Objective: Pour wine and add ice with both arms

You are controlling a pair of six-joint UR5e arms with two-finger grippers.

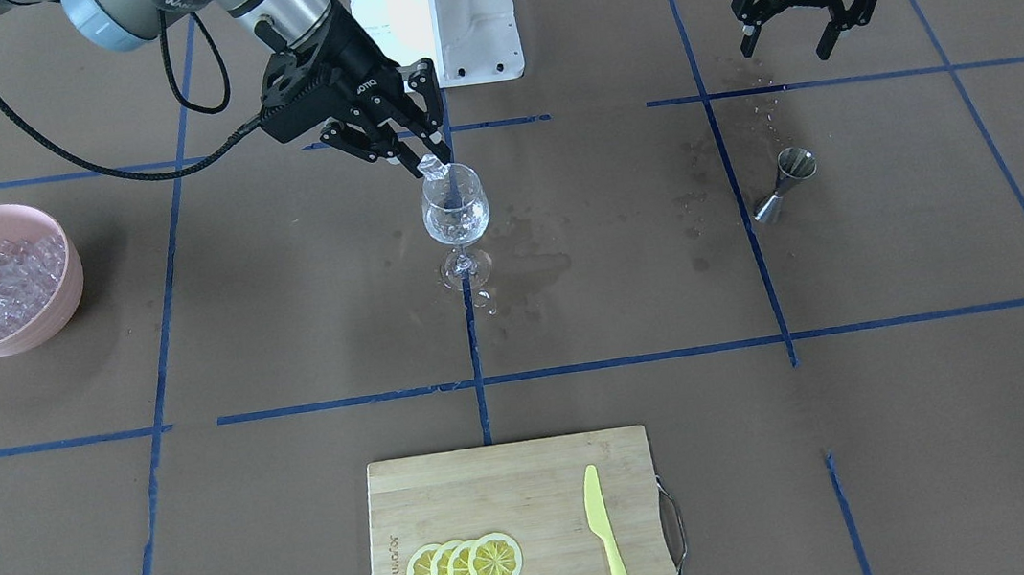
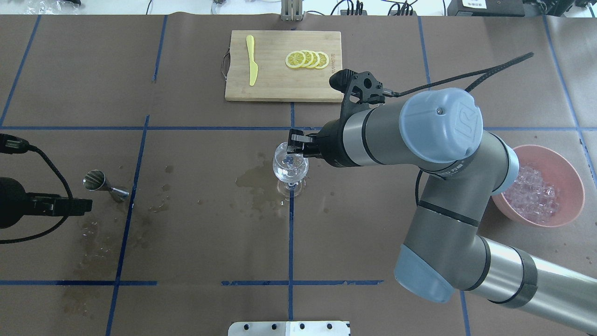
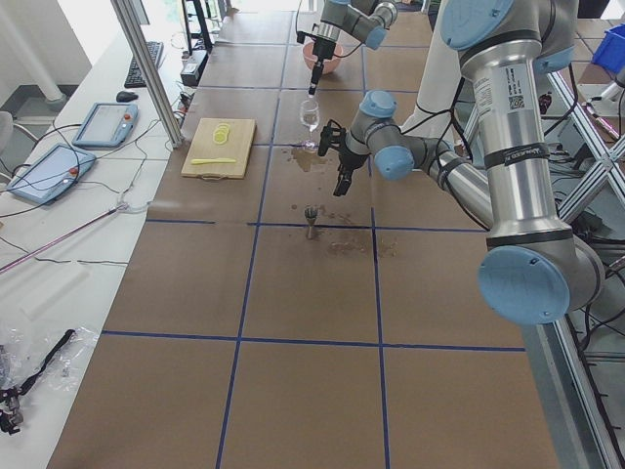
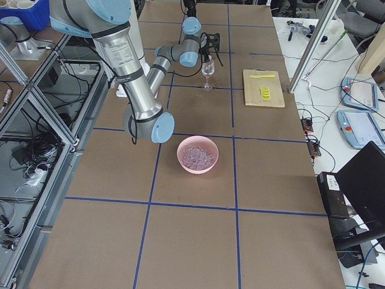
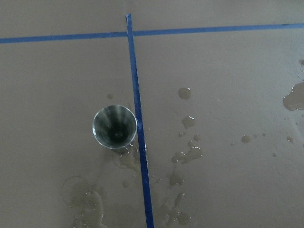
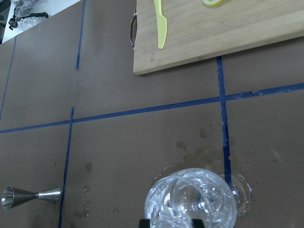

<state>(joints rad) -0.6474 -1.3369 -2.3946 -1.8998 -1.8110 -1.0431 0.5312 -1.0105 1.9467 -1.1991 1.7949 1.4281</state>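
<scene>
Step in hand: ice-add phase. My right gripper [image 1: 426, 156] is clamped on one ice cube [image 1: 434, 169], positioned just over the rim of the wine glass [image 1: 456, 217]. The glass bowl holds clear contents: wine and, by appearance, cubes; I can't separate the two. Bulk ice [image 1: 2, 278] lies in the pink bowl [image 1: 35, 332], well apart from the glass on my right side. My left gripper [image 1: 788, 44] hangs w/ fingers spread and nothing in it, well apart from the glass on my left side, near the jigger [image 1: 785, 184].

Judgement: pour looks done, since the jigger is set down and wet patches [image 1: 538, 265] lie beside the glass foot.

Next move req.: centre cube over the glass opening, lower slightly, release w/o rim contact. The stem is thin, so a side knock could tip the glass.
</scene>
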